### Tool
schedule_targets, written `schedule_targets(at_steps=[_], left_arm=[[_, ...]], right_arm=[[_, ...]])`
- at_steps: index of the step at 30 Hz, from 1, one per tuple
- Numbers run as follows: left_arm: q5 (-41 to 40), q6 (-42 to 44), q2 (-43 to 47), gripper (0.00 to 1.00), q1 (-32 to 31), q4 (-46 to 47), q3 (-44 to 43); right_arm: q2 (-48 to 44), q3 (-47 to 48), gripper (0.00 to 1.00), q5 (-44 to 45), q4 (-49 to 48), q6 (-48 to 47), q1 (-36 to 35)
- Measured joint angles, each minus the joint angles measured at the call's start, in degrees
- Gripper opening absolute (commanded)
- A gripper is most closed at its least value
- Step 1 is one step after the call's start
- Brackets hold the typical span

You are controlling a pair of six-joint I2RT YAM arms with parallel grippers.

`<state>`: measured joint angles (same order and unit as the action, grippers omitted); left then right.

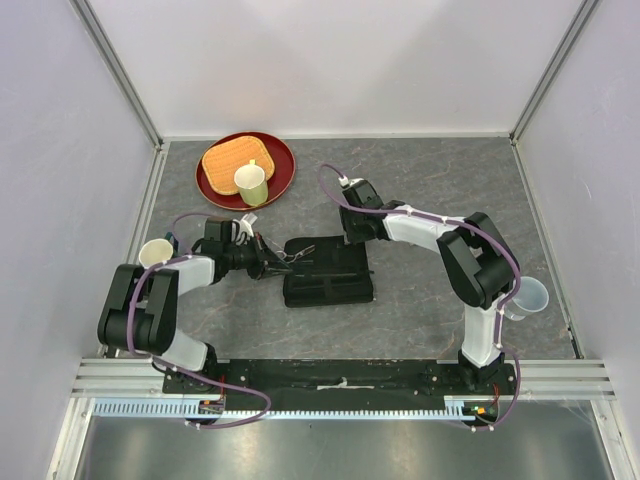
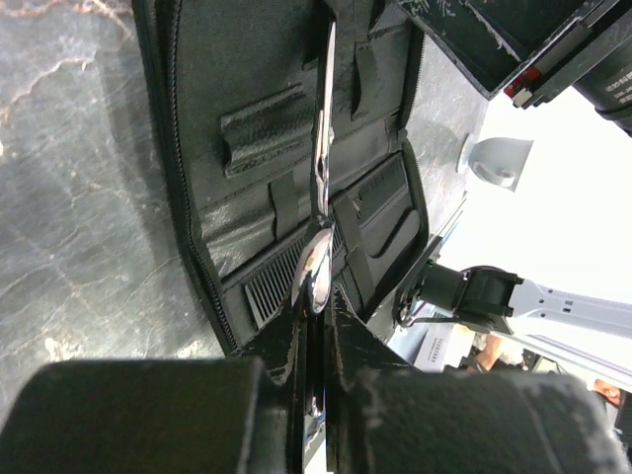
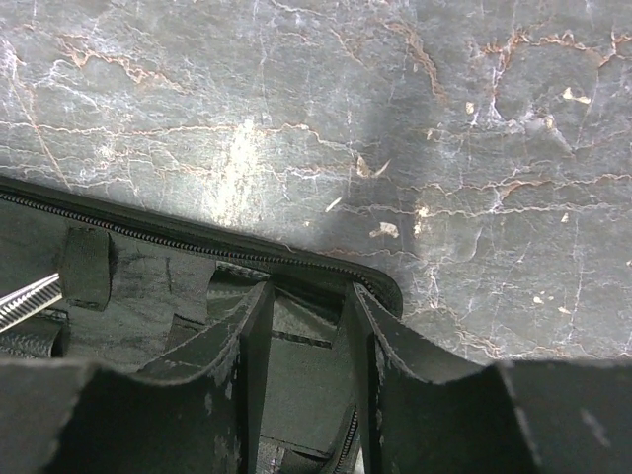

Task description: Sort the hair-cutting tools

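Scissors [image 2: 322,138] of silver metal sit pinched in the left gripper [image 2: 314,321]. Its jaws are closed tight on the finger-loop end, and the blades point away over the open black zip case [image 2: 247,99]. From the top view the scissors [image 1: 289,254] hang at the case's left edge, just off the left gripper [image 1: 266,262]. Whether the blades touch the lining cannot be told.

The right gripper [image 3: 308,306] stands with its jaws partly apart and nothing clamped between them. Its fingers are over the case's far rim [image 3: 326,265], where the zip curves round a corner. A bright metal tip [image 3: 25,301] shows at the left of that view.

Bare grey marbled table [image 1: 430,180] lies beyond that rim and to the case's right. On the left the room is tighter. A red plate [image 1: 283,178] holding a waffle-like slab and a pale cup lies far-left, and another cup [image 1: 155,252] sits beside the left arm. A translucent cup [image 1: 530,296] stands near the right wall.

The blades are slim, closed together and glossy. Ribbed black teeth, like a comb [image 2: 269,286], show in a pocket beneath the loop.
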<state>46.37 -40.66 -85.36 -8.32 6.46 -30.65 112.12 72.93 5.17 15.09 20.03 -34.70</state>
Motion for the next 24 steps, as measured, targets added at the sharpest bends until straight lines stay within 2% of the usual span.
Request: schedule_targets(at_steps=[6, 13, 19, 24], left_arm=[[2.23, 0.09, -4.79, 0.02, 0.35, -1.92, -4.33], [2.01, 1.81, -7.28, 0.02, 0.22, -5.55, -8.37], [1.73, 2.8, -7.39, 0.02, 0.17, -6.36, -8.63], [1.68, 3.06, -7.39, 0.02, 0.17, -6.36, -8.61]], right_arm=[[-0.33, -0.48, 0.45, -0.28, -0.63, 0.28, 0.11], [-3.1, -4.22, 0.54, 1.64, -3.43, 3.63, 0.09], [-7.28, -5.51, 0.56, 5.31, 0.07, 4.94, 0.11], [-8.02, -5.51, 0.55, 6.78, 3.37, 5.29, 0.17]])
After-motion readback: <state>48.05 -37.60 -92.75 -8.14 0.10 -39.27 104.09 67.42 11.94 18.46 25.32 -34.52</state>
